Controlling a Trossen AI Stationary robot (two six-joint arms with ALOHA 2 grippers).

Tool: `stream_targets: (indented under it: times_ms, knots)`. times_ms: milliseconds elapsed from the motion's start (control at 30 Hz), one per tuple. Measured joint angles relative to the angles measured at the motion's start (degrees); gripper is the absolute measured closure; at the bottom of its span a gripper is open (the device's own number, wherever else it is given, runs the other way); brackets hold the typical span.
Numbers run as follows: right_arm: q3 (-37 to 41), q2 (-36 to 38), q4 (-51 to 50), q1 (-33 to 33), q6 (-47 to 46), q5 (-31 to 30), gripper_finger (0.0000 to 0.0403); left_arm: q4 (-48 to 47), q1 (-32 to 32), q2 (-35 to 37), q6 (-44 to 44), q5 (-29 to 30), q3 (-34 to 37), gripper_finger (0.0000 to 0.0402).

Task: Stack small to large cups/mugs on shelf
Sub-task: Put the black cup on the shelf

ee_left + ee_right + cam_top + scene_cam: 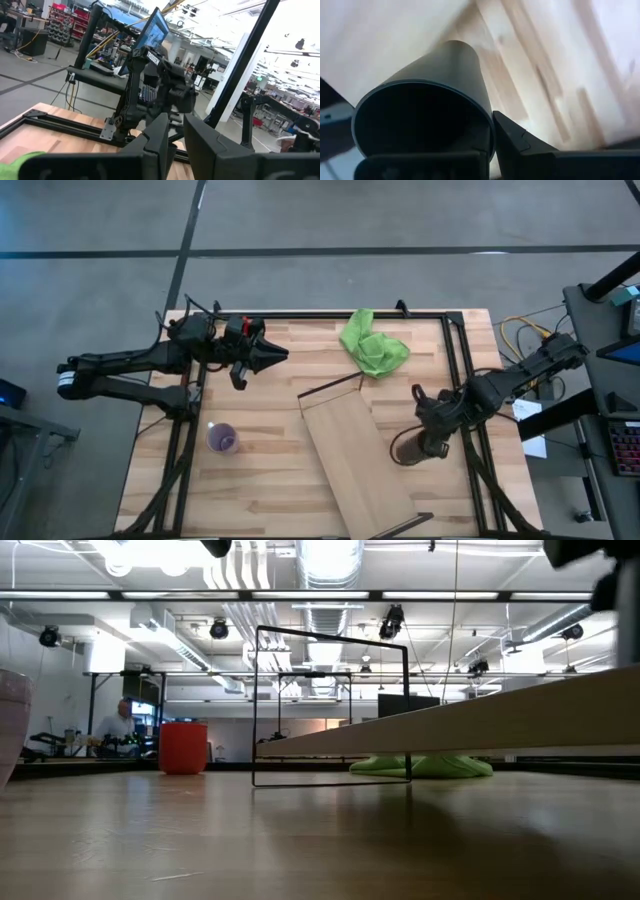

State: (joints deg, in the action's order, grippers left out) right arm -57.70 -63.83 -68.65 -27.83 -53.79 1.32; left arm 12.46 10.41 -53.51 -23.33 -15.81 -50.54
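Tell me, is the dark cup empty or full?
Empty: the right wrist view looks into the dark cup and shows only its bare inside.

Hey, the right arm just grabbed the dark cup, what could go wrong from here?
The right end effector pinches only one side of the dark cup at its rim, so the cup could tilt or slip on lifting. The shelf lies right beside the cup, and a low carry might knock its edge.
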Motion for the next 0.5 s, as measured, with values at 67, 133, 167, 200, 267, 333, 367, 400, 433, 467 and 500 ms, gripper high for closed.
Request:
stream_targets:
  times_ms: [67,133,167,200,267,333,367,400,433,467,500]
  knots:
    - [-3.2,0.0,-0.1,0.0,1.2,-2.4,0.0394,0.0,0.0,0.0,-0.2,0.0,0.0,0.0355]
    - [-6.5,0.0,-0.1,0.0,2.8,-4.5,0.0394,0.0,0.0,0.0,-0.3,0.0,0.1,0.0355]
    - [-8.2,0.0,-0.1,0.0,3.8,-4.9,0.0394,0.0,0.0,0.0,-0.3,0.0,0.1,0.0355]
    - [-10.0,0.0,-0.1,0.0,4.6,-5.1,0.0394,0.0,0.0,-0.1,-0.3,0.0,0.1,0.0355]
    - [-13.2,0.0,0.1,0.0,5.6,-5.0,0.0394,0.0,0.0,-0.1,-0.3,0.0,0.1,0.0355]
    - [-16.1,-0.9,-0.2,0.0,6.6,-5.0,0.0394,0.0,0.0,-0.2,-0.3,0.0,0.0,0.0355]
    - [-17.5,-1.7,-0.6,-0.1,7.3,-5.0,0.0394,0.1,0.0,-0.2,-0.3,0.0,0.0,0.0355]
    - [-18.9,-2.7,-1.4,-0.2,7.8,-5.0,0.0394,0.0,0.0,-0.2,-0.3,0.0,0.0,0.0355]
    - [-20.3,-4.1,-2.6,-0.3,8.2,-5.0,0.0394,0.1,0.0,-0.2,-0.3,0.0,0.1,0.0355]
    - [-22.0,-5.6,-4.2,-0.3,9.0,-5.0,0.0394,0.1,0.0,-0.1,-0.3,0.0,0.2,0.0355]
    - [-23.7,-7.4,-5.6,-0.3,10.2,-5.0,0.0394,0.0,0.0,-0.1,-0.3,0.0,0.2,0.0355]
